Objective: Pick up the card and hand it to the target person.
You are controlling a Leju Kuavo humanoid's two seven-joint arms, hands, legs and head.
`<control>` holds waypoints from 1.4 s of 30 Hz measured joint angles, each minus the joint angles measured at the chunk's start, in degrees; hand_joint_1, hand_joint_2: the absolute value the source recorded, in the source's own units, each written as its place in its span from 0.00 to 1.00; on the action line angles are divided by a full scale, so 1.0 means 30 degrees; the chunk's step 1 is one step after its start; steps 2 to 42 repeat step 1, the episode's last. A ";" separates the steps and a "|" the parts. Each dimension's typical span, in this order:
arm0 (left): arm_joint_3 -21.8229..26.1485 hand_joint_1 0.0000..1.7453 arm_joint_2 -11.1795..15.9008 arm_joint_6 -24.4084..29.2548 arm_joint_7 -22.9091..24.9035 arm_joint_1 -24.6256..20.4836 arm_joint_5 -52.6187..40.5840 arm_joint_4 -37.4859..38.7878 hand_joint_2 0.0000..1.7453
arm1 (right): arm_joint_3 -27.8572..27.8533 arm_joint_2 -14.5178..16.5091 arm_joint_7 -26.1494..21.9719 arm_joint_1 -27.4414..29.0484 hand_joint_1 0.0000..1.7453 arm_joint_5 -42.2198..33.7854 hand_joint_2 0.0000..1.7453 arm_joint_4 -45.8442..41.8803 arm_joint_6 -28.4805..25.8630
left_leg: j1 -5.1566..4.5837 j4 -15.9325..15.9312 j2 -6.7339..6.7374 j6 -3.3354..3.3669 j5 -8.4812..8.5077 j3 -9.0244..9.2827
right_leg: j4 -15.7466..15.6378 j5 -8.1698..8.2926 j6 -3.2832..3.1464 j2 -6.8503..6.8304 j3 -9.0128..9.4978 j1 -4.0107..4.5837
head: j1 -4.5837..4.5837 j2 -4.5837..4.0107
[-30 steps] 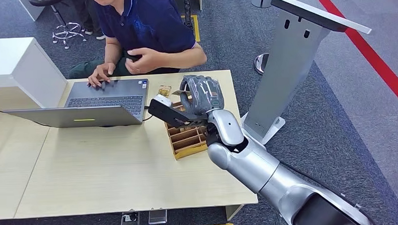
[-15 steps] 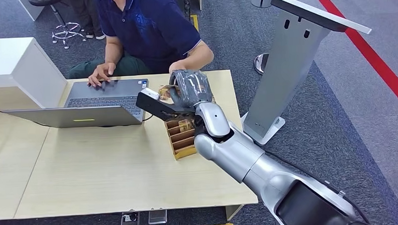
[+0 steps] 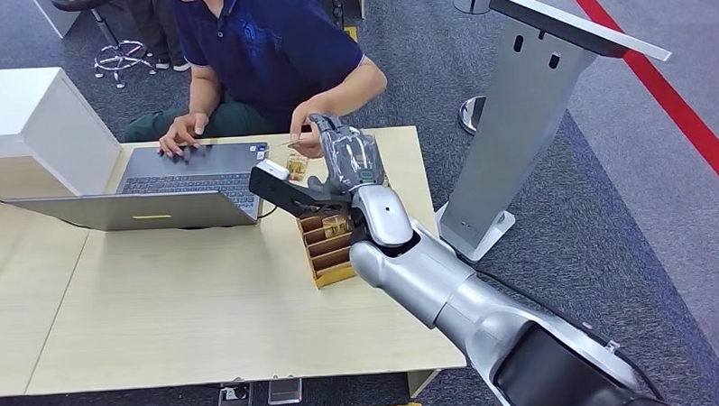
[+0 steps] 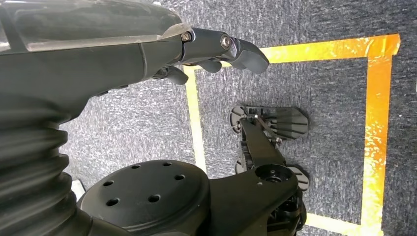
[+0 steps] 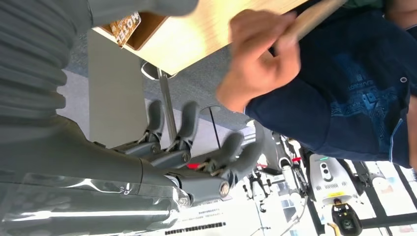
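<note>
Thin tan card (image 5: 314, 14) in person's hand (image 5: 258, 54) near right hand (image 3: 347, 158).

light wood table (image 3: 206, 308) filling the lower left of the frame, open laptop (image 3: 170, 187) at its upper left, slotted wooden card holder (image 3: 330, 249) near the right edge

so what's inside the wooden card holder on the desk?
The wooden card holder has slotted compartments; a gold-patterned card stands in one upper slot, and the lower slots look empty. The right hand and its forearm cover the holder's far end, so its contents there are hidden.
</note>
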 joint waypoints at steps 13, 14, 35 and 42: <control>0.0000 0.00 0.0000 0.0001 -0.0014 -0.0001 0.0015 0.0000 1.00 | 0.0013 0.0000 0.0006 0.0000 0.00 0.0002 1.00 0.0011 0.0001 | 0.0000 0.0000 0.0000 0.0000 0.0000 0.0000 | 0.0000 0.0000 0.0000 0.0000 0.0000 0.0000 | -0.0002 0.0000; 0.0000 0.00 0.0000 0.0001 -0.0014 -0.0001 0.0015 0.0000 1.00 | 0.0013 0.0000 0.0006 0.0000 0.00 0.0002 1.00 0.0011 0.0001 | 0.0000 0.0000 0.0000 0.0000 0.0000 0.0000 | 0.0000 0.0000 0.0000 0.0000 0.0000 0.0000 | -0.0002 0.0000; 0.0000 0.00 0.0000 0.0001 -0.0014 -0.0001 0.0015 0.0000 1.00 | 0.0013 0.0000 0.0006 0.0000 0.00 0.0002 1.00 0.0011 0.0001 | 0.0000 0.0000 0.0000 0.0000 0.0000 0.0000 | 0.0000 0.0000 0.0000 0.0000 0.0000 0.0000 | -0.0002 0.0000; 0.0000 0.00 0.0000 0.0001 -0.0014 -0.0001 0.0015 0.0000 1.00 | 0.0013 0.0000 0.0006 0.0000 0.00 0.0002 1.00 0.0011 0.0001 | 0.0000 0.0000 0.0000 0.0000 0.0000 0.0000 | 0.0000 0.0000 0.0000 0.0000 0.0000 0.0000 | -0.0002 0.0000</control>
